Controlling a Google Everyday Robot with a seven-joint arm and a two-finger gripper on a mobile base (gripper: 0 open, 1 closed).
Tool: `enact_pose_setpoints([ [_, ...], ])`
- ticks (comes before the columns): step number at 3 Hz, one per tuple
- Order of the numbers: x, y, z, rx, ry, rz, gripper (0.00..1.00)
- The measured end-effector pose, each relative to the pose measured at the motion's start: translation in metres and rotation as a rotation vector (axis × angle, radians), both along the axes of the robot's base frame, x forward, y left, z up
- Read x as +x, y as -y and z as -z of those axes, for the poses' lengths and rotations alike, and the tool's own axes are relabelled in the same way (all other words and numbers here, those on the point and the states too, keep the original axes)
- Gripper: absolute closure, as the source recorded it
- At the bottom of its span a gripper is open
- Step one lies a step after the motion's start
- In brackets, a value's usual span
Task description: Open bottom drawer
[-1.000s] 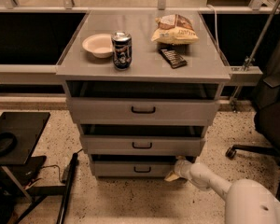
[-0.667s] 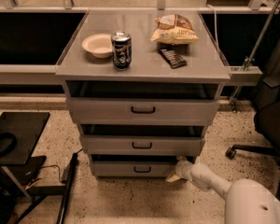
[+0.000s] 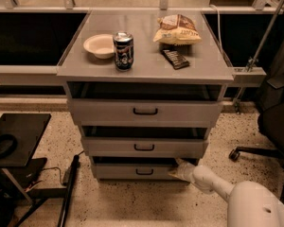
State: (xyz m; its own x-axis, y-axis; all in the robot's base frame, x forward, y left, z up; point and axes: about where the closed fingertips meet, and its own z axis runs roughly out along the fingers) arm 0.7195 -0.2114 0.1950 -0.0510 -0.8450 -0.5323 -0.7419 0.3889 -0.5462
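The gripper (image 3: 179, 170) sits at the right end of the bottom drawer (image 3: 118, 171), by its upper corner; it is open, though just how wide it is set, and whether it is moving, I cannot tell, and it grips nothing yet. The white arm (image 3: 217, 186) reaches in low from the drawer's right, sloping up to it. The drawer is lowest in the stack, its front standing slightly out. Speckled floor (image 3: 132, 202) lies before the drawer, and a chair base (image 3: 255, 151) is off to its right.

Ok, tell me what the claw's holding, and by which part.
Nothing yet. The claw sits at the bottom drawer's right end, away from its handle.
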Motion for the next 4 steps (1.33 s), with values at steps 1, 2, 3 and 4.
enact_pose_setpoints([
  [1,0.000,0.000,0.000,0.000,0.000,0.000,0.64],
  [2,0.000,0.000,0.000,0.000,0.000,0.000,0.89],
  [3,0.000,0.000,0.000,0.000,0.000,0.000,1.00],
  [4,-0.015,0.001,0.000,0.044,0.023,-0.003,1.00],
])
